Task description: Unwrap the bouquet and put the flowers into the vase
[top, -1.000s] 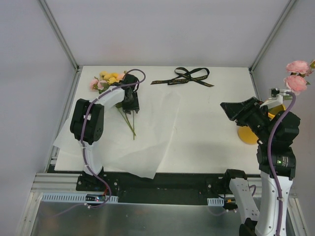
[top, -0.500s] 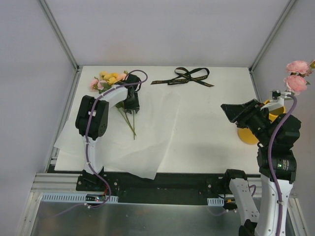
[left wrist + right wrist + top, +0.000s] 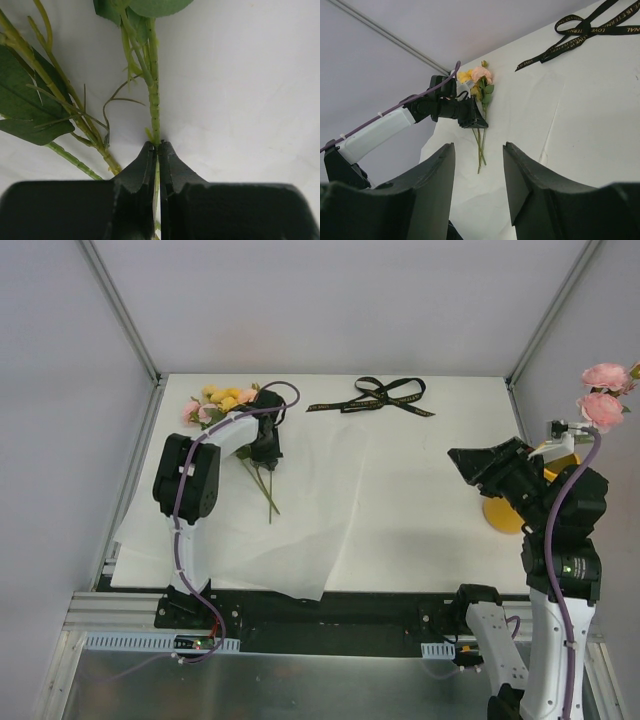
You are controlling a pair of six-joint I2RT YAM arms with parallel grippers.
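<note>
The flowers (image 3: 222, 400) (pink and yellow blooms on thin, leafy green stalks) lie far left on the white paper (image 3: 330, 500), the left gripper (image 3: 157, 147) pinching one stem (image 3: 154, 100) between closed jaws, while the right gripper (image 3: 478, 150) hangs at right, jaws parted and empty.

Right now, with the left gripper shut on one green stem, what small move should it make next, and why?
Probably a short lift straight up. The left gripper pinches one stem that lies flat on the white paper, close beside other stems. Rising first should free it from them before it travels across to the vase.
</note>
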